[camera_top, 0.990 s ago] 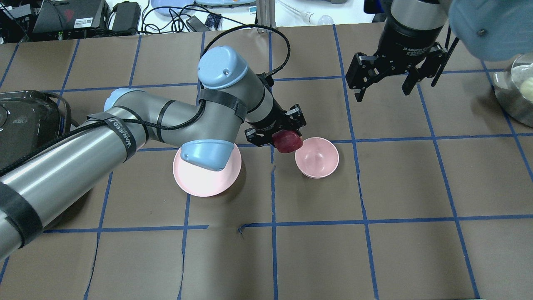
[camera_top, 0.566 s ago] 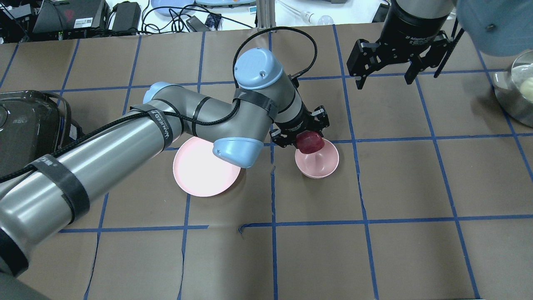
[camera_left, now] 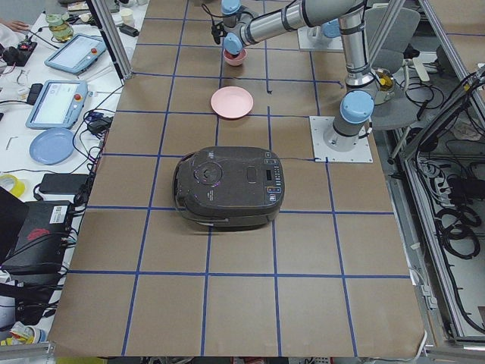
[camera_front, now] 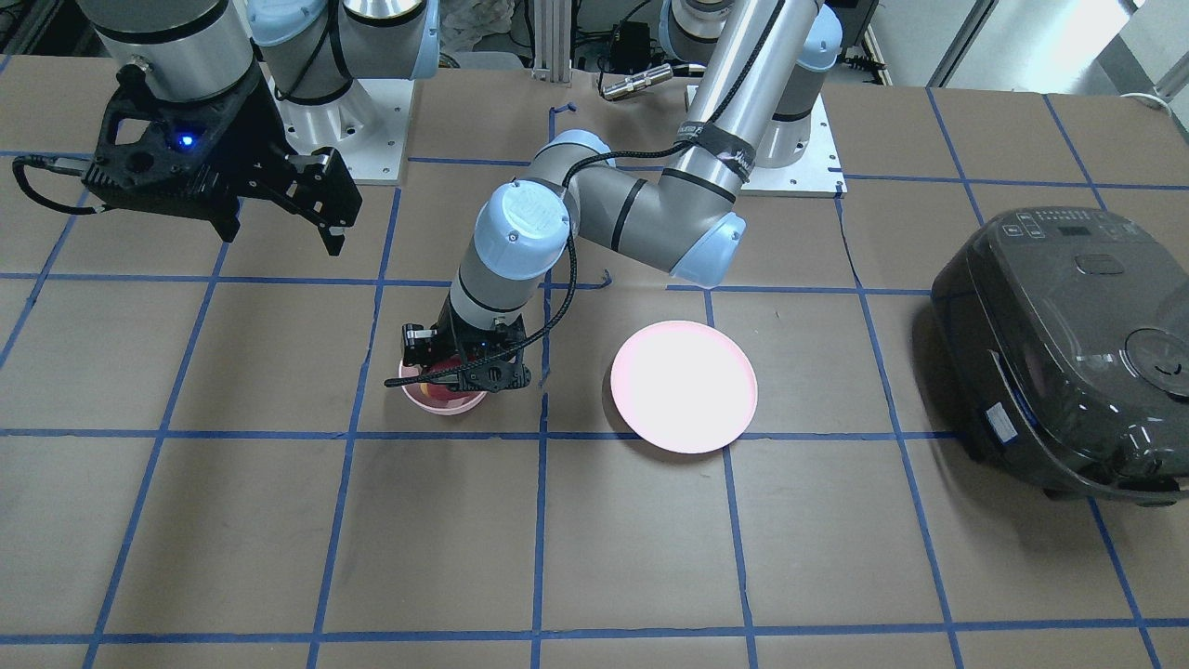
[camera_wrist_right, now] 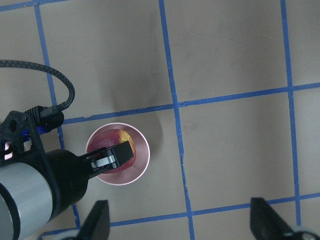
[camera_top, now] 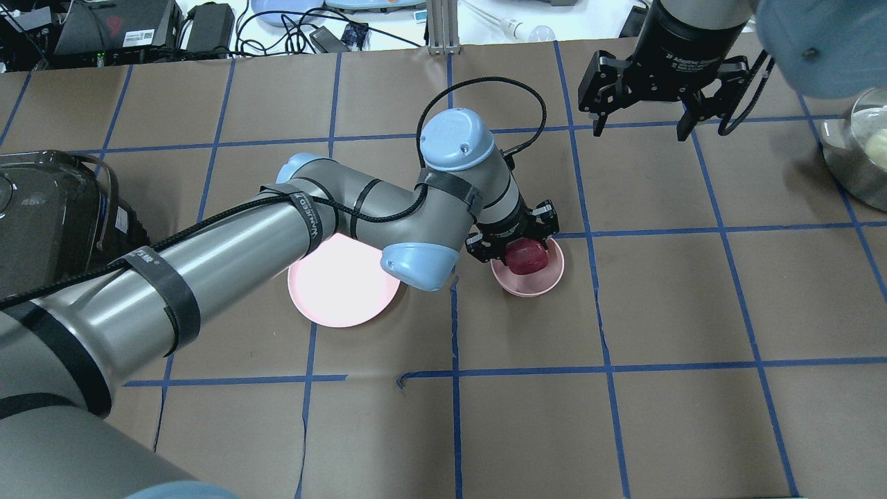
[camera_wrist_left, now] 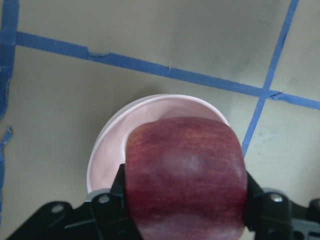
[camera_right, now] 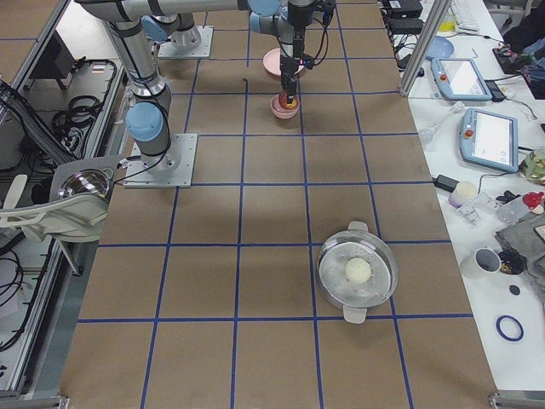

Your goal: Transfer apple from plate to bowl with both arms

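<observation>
My left gripper [camera_top: 521, 248] is shut on the dark-red apple [camera_top: 528, 258] and holds it in the mouth of the small pink bowl [camera_top: 539, 288]. In the left wrist view the apple [camera_wrist_left: 185, 170] sits between both fingers [camera_wrist_left: 111, 202], with the bowl [camera_wrist_left: 150, 112] right beneath it. The right wrist view shows the apple's [camera_wrist_right: 119, 138] yellow patch inside the bowl [camera_wrist_right: 142, 159]. The wide pink plate [camera_top: 339, 287] lies bare to the bowl's left. My right gripper [camera_top: 641, 125] is open and empty, raised over the far right of the table.
A black rice cooker [camera_top: 48, 208] stands at the left edge. A metal pot [camera_top: 856, 156] with a pale ball in it stands at the right edge. My left forearm crosses above the plate [camera_front: 683, 386].
My left gripper has carried the apple rightward, from beside the bowl's rim to its mouth, uncovering the plate. My right gripper has drawn back a little toward the far edge.
</observation>
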### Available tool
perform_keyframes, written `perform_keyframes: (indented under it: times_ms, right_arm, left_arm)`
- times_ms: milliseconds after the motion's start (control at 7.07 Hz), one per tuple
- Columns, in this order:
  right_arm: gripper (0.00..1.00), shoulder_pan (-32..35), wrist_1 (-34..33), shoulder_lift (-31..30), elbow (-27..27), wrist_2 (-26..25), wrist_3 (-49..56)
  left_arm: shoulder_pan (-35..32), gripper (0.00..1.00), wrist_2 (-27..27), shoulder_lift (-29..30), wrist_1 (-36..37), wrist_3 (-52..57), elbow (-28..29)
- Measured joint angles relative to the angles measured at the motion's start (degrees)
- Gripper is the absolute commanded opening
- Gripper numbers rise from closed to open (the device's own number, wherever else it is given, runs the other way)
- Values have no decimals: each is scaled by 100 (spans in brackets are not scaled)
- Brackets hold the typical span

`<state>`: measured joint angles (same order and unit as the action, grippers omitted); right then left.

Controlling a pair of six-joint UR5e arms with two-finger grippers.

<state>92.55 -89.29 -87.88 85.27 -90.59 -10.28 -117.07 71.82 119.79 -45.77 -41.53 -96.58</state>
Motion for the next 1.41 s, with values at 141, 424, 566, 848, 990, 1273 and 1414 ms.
perform_keyframes:
  times_ms: [141,424,566,848,990,1273,1414]
  right_arm:
    - [100,0,0,0,4,3,-6]
    - [100,0,0,-1,7,7,-9]
    - [100,0,0,-1,7,11,-9]
    - [100,0,0,2,7,14,-3]
    - [100,0,0,1,7,14,-3]
    - [100,0,0,-1,12,15,-3]
    - [100,0,0,-1,10,14,-2]
  left_arm:
    - [-4,100,-1,49,5,25,-6]
    - [-8,100,-1,46,12,42,-8]
    - [1,100,-3,-34,26,54,3]
    - [124,100,17,-369,-48,472,-6]
    - [295,100,40,-640,-268,1005,-65]
    - [865,100,446,-1382,-1270,2588,-192]
    - [1211,100,743,-1793,-1946,3243,-185]
